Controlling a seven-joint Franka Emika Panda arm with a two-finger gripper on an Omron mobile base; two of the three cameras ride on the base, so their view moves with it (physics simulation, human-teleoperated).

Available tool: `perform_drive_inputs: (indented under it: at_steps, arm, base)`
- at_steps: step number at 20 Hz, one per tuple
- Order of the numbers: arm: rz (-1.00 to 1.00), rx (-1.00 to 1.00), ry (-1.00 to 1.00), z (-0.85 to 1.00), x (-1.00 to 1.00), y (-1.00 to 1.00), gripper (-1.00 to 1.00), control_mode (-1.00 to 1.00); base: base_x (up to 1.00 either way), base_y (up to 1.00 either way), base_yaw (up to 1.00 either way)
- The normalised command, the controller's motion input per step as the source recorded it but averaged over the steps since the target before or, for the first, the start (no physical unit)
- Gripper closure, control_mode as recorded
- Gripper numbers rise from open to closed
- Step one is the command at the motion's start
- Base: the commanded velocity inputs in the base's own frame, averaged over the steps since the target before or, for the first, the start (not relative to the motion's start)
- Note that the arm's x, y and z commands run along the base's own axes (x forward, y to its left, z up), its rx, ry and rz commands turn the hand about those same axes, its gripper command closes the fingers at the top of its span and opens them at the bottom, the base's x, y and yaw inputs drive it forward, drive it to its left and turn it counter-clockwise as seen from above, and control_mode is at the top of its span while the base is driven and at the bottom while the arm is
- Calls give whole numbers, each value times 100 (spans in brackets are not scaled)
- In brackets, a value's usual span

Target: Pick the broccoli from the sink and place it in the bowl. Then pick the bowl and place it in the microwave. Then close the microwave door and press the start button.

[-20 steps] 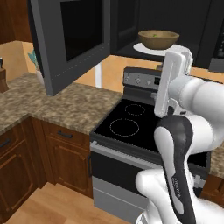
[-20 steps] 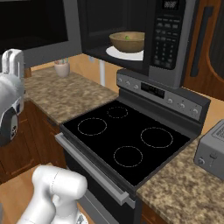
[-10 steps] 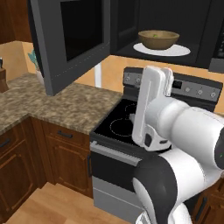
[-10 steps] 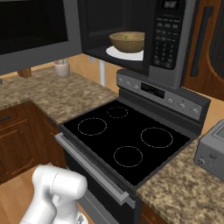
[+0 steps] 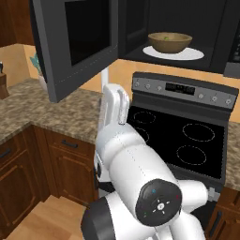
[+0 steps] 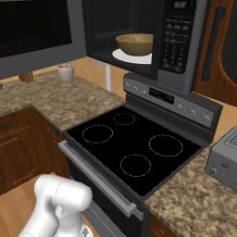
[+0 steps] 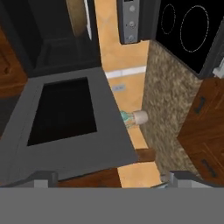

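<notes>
Two pincer (image 7: 105, 177) fingertips wide apart, empty

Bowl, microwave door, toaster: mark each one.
bowl (image 6: 134, 45), right base view, front wall.
microwave door (image 5: 56, 51), left base view, grey frame left of window.
toaster (image 6: 223, 159), right base view, front face.

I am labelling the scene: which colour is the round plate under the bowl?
White. The plate under the wooden bowl shows best in the right base view.

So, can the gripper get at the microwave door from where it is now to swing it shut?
Probably yes. The microwave door stands wide open, its inner panel facing the hand camera, with nothing visible between it and the gripper. The bowl sits well inside the microwave, clear of the door's swing.
</notes>
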Motion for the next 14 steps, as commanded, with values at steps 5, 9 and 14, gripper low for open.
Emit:
perform_drive_inputs:
  at_steps: [5, 9, 14]
  arm:
    - [-14, 0, 0, -34, 51, 69, -100, -100]
    - [-21, -5, 0, -21, 74, 74, -100, -100]
    - [-21, -10, -1, -17, 70, 68, -100, -100]
  base:
    - [0, 0, 0]
    - [0, 0, 0]
    - [0, 0, 0]
